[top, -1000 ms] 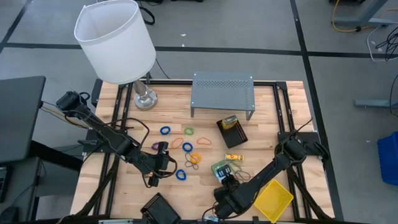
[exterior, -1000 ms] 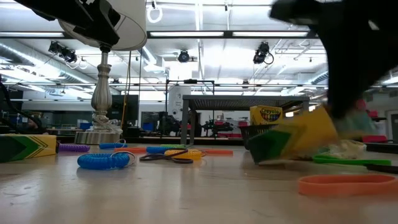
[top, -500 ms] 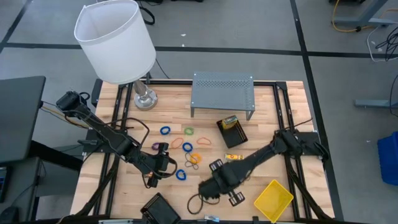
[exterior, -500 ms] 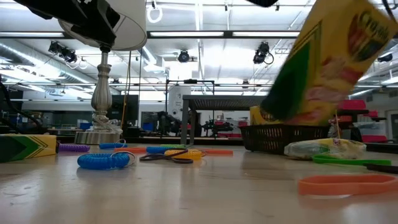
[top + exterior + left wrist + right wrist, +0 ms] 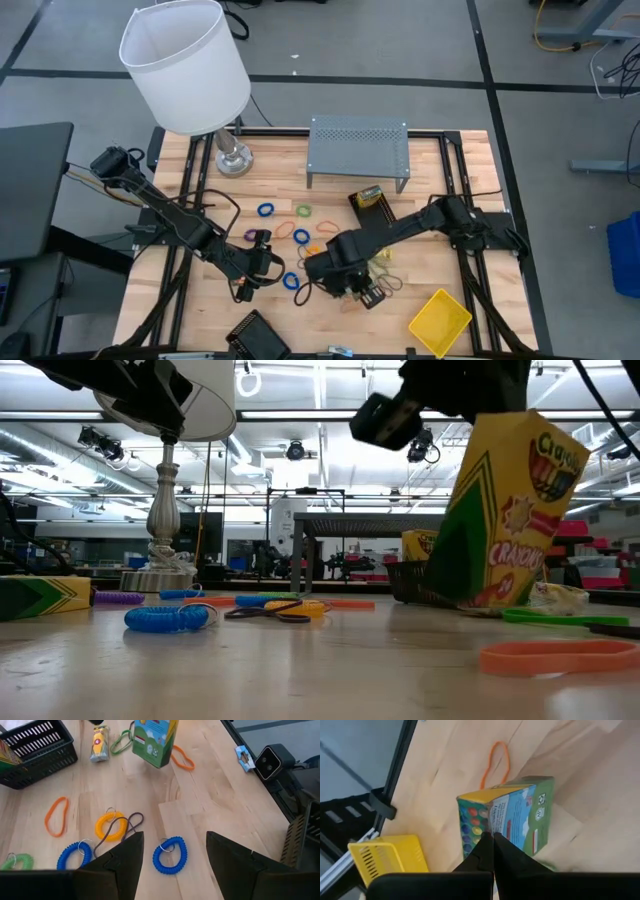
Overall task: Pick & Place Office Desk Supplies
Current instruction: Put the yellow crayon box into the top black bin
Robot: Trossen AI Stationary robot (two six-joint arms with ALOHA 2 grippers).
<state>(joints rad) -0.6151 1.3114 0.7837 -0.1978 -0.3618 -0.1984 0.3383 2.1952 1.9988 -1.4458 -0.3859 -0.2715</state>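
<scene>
A yellow-and-green crayon box [image 5: 508, 510] hangs nearly upright under my right gripper [image 5: 492, 842], which is shut on it over the table's near middle [image 5: 340, 272]. The arm hides the box in the high view. My left gripper [image 5: 172, 865] is open and hovers above a blue coil loop [image 5: 170, 855] left of centre. Coloured rubber-band loops [image 5: 301, 237] lie flat around the middle. Another crayon box stands in a black mesh tray [image 5: 373, 208]. A yellow tray [image 5: 440, 320] rests near the right near corner, and a second black mesh tray [image 5: 258, 335] lies at the near edge. My right gripper pinches the crayon box at its top end [image 5: 494, 827], where two side faces meet. Its fingers [image 5: 485, 851] come from above, pointing down. The box hangs below them, lifted clear of the table and slightly tilted, with its bottom end [image 5: 152, 757] over its own shadow.
The grey perforated shelf [image 5: 358, 150] stands at the far middle and the white-shaded lamp [image 5: 185, 65] at the far left. An orange band [image 5: 495, 762] and a small yellow packet [image 5: 377, 252] lie close to the hanging box. A green band [image 5: 120, 742] lies beside them.
My right gripper has lifted the crayon box off the table near the yellow tray. The box lay tipped on the wood, then swung high, and now hangs nearly upright and lower.
</scene>
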